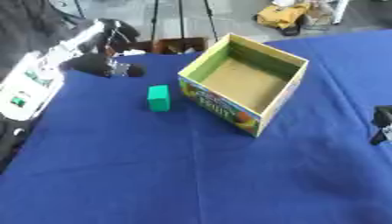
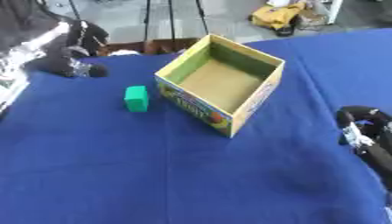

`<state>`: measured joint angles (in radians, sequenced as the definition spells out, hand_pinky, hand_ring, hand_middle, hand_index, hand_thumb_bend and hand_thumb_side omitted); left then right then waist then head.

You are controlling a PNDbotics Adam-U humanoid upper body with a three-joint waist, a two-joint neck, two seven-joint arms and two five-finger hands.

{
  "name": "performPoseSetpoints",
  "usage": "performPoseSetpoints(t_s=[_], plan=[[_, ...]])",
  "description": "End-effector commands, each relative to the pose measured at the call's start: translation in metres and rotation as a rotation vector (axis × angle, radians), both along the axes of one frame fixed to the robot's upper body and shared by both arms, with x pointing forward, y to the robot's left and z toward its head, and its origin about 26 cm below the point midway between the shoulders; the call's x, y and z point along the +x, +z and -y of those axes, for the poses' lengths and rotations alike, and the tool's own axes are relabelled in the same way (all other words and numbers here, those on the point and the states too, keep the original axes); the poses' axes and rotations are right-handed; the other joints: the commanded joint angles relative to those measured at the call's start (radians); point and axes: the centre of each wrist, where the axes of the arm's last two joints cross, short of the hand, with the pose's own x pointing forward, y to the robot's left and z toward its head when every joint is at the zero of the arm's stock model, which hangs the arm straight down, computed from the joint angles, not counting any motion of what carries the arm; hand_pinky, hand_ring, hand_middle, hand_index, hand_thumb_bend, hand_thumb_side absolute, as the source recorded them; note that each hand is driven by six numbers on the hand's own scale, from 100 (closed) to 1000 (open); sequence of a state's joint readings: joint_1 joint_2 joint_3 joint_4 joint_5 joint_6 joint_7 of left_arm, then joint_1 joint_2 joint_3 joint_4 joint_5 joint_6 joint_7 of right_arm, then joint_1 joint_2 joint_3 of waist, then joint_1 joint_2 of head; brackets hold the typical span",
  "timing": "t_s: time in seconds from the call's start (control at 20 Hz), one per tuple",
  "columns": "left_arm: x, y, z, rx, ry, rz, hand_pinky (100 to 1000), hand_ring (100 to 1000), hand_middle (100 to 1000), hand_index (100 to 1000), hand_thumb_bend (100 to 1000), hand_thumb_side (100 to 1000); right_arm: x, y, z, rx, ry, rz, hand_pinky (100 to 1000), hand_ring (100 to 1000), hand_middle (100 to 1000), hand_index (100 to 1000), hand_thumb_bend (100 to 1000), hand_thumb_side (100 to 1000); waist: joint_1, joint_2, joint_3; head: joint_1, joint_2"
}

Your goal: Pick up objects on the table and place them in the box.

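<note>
You see a matt blue cloth (image 1: pixel 191 175), faintly creased, covering the counter. The box (image 1: pixel 229 107) looks like printed cardboard, green-walled with a light brown floor inside, slightly glossy outside. The green block (image 1: pixel 159 98) looks smooth, matt, perhaps plastic or foam.

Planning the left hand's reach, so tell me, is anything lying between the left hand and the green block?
Nothing: in the left eye view only bare blue cloth lies between the left hand and the green block. The box stands on the block's other side.

Black left hand (image 1: pixel 103 65) with silver joints; black right hand (image 2: pixel 366 131), silver fittings.
</note>
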<state>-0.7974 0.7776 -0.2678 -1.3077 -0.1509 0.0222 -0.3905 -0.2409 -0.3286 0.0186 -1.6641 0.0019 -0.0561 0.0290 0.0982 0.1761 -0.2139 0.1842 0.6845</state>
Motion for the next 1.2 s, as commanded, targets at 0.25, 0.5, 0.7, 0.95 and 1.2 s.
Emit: performPoseSetpoints(t_s=[0.25, 0.5, 0.7, 0.95, 1.2], plan=[[0.025, 0.004, -0.008, 0.140, 0.023, -0.087, 685, 652, 616, 725, 954, 457, 0.003, 0.012, 0.001, -0.020, 0.018, 0.032, 427, 400, 523, 714, 350, 558, 0.000, -0.005, -0.022, 0.014, -0.010], [0.039, -0.018, -0.013, 0.182, 0.044, -0.105, 688, 666, 634, 739, 935, 439, 0.004, 0.013, -0.001, -0.020, 0.025, 0.035, 426, 400, 523, 714, 350, 558, -0.002, 0.000, -0.029, 0.018, -0.012], [0.047, -0.035, -0.013, 0.222, 0.070, -0.101, 690, 668, 636, 741, 913, 416, 0.004, 0.013, -0.002, -0.019, 0.030, 0.036, 426, 401, 522, 714, 350, 558, -0.003, 0.003, -0.030, 0.020, -0.013], [0.050, -0.046, -0.008, 0.268, 0.063, -0.064, 690, 667, 632, 740, 880, 393, 0.004, 0.013, -0.003, -0.017, 0.032, 0.038, 426, 401, 522, 714, 349, 558, -0.005, 0.008, -0.032, 0.019, -0.015], [0.051, -0.051, -0.003, 0.317, 0.061, -0.021, 692, 667, 632, 740, 846, 372, 0.005, 0.014, -0.003, -0.016, 0.033, 0.039, 425, 402, 521, 715, 349, 557, -0.007, 0.012, -0.035, 0.020, -0.017]])
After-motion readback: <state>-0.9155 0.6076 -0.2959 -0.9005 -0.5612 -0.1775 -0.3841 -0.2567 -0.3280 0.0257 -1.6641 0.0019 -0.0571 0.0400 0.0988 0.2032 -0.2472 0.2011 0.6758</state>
